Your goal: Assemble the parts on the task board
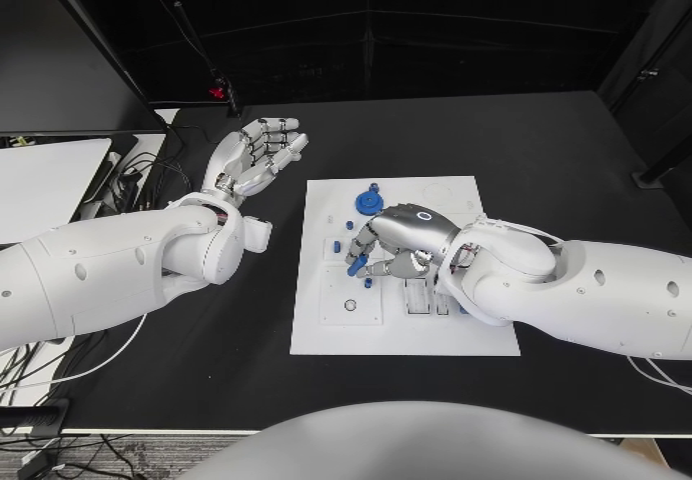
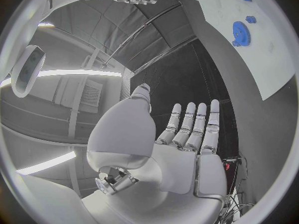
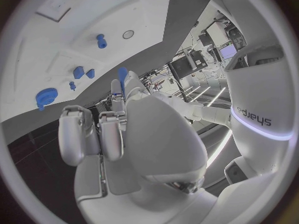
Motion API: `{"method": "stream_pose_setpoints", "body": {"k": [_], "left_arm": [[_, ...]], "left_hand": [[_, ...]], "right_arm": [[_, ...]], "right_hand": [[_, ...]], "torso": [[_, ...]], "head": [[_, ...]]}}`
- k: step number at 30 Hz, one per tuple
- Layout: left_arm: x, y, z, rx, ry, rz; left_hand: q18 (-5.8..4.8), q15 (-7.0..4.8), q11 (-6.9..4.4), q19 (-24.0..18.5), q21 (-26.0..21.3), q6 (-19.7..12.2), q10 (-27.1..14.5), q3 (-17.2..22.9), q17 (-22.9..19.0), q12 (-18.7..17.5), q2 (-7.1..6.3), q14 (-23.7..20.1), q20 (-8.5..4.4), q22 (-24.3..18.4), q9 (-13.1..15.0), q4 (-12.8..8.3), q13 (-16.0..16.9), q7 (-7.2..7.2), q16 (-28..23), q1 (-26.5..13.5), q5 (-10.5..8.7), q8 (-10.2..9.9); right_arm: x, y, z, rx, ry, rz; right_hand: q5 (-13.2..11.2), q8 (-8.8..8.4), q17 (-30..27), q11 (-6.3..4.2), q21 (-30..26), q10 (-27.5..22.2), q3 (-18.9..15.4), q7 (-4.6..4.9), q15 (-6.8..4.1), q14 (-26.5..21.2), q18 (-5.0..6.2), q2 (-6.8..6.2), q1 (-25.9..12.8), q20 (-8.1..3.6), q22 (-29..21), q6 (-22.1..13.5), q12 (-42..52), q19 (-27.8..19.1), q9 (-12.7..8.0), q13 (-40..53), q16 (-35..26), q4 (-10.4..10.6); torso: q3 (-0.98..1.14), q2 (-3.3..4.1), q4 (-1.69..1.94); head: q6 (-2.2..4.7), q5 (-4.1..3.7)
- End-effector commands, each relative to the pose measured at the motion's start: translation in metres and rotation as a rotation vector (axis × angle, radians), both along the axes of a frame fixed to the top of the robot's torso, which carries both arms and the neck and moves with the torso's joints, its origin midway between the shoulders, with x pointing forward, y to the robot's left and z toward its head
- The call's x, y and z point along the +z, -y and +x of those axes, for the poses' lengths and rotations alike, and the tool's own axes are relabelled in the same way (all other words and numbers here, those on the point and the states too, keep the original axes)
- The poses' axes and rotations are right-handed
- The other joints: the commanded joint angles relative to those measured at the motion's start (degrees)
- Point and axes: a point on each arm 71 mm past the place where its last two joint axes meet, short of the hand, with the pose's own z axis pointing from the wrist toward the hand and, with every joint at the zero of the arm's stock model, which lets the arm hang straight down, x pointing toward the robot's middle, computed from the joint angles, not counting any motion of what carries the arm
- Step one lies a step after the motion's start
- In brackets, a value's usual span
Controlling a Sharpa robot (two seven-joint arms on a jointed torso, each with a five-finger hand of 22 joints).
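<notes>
Right hand [image 1: 392, 243] sits over the middle of the task board [image 1: 483, 335] and covers part of it; whatever lies under the palm is hidden in the head view. A blue part [image 1: 355, 266] sticks out at its fingertips, long and thin, long axis running diagonally toward the board's near-left corner. In the right wrist view the same blue part [image 3: 122, 74] shows as a sliver at the tip of one extended finger, the other fingers curled in. It looks pinched, but the contact itself is blocked by the fingers, so the grip is probably a hold, not certain.

Blue gear [image 1: 369, 203] lies flat near the board's far edge, just beyond the right hand and close to its knuckles; touching or not is hard to say. Small blue pieces [image 1: 338, 244] sit left of the hand on the board, too small to make out shape. A round ring mark [image 1: 348, 304] is near the board's near-left area.

Left hand [image 1: 260, 150] is off the board in the air above the black table [image 1: 577, 140], well apart from it, fingers straight and spread, holding nothing. The left wrist view confirms the flat, bare palm [image 2: 187, 149], with the gear [image 2: 239, 33] far off.
</notes>
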Motion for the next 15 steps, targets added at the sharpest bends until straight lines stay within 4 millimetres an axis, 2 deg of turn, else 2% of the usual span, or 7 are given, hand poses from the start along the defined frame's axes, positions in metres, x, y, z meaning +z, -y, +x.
{"method": "stream_pose_setpoints", "body": {"k": [1,13,15], "left_arm": [[0.01,0.002,-0.003,-0.03,0.122,-0.036],[0.01,0.003,-0.003,-0.031,0.122,-0.036],[0.01,0.003,-0.003,-0.031,0.123,-0.036]], "left_hand": [[-0.49,-0.07,-0.08,0.2,0.3,-0.3,-0.3,-0.1,-0.1,0.2,0.68,0.1,0.17,-0.1,-0.1,-0.2,-0.1,8.47,0.3,0.1,0.29,0.2],[-0.49,-0.07,-0.08,0.2,0.3,-0.3,-0.3,-0.1,-0.1,0.2,0.68,0.1,0.17,-0.1,-0.1,-0.2,-0.1,8.47,0.3,0.1,0.29,0.2],[-0.49,-0.07,-0.08,0.2,0.3,-0.3,-0.3,-0.1,-0.1,0.2,0.68,0.1,0.17,-0.1,-0.1,-0.2,-0.1,8.47,0.3,0.1,0.29,0.2]], "right_arm": [[-0.006,-0.008,-0.006,0.107,0.046,-0.1],[-0.027,-0.021,-0.015,0.156,0.023,-0.173],[-0.029,-0.022,-0.015,0.159,0.02,-0.184]], "right_hand": [[0.2,0.06,7.9,0.22,0.3,0.3,0.2,0.01,-0.27,4.6,0.38,0.44,-0.1,-0.3,12.5,0.5,-0.3,2.7,0.1,-0.1,0.2,0.0],[0.2,-0.1,8.1,0.3,0.8,0.3,0.3,0.09,-0.21,4.7,0.23,0.53,0.1,-0.26,12.8,0.5,-0.6,3.0,0.0,-0.1,0.3,0.0],[0.2,-0.1,8.1,0.3,0.8,0.3,0.3,0.09,-0.21,4.7,0.23,0.53,0.1,-0.26,12.8,0.5,-0.6,3.0,0.0,-0.1,0.3,0.0]], "torso": [[0.02,-0.02,0.0],[-0.06,-0.02,-0.08],[0.0,-0.01,-0.1]], "head": [[-0.01,0.35],[-0.01,0.4],[-0.01,0.41]]}}
